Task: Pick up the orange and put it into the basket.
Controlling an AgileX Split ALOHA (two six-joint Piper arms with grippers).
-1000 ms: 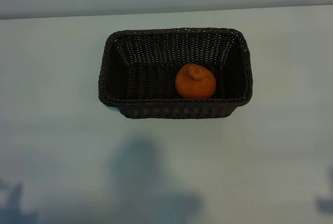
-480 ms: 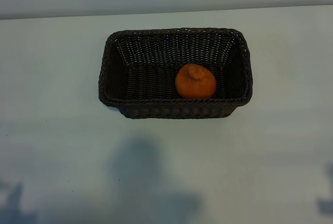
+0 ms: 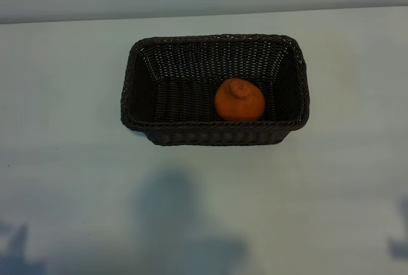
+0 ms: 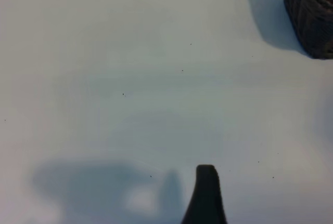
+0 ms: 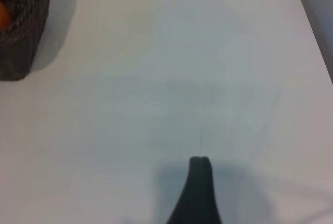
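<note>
Resting inside the one rectangular dark brown woven wicker basket point(image 3: 215, 136), toward its right end and against its near wall, is lying a single round, dimpled orange fruit point(image 3: 239, 99). The basket is sitting near the pale smooth worktop's point(image 3: 70, 160) far edge. Both grippers, left point(image 4: 206, 193) and right point(image 5: 196, 190), are hanging spread wide and empty over bare worktop, well apart from the basket.

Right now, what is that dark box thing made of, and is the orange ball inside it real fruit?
The basket looks like woven wicker, dark brown and matte: you can see criss-crossing strands and a braided rim. It could be plastic weave; the look leaves that open. The orange looks like real fruit, with dull, dimpled peel and a puckered stem end, though a good fake would look similar.
</note>
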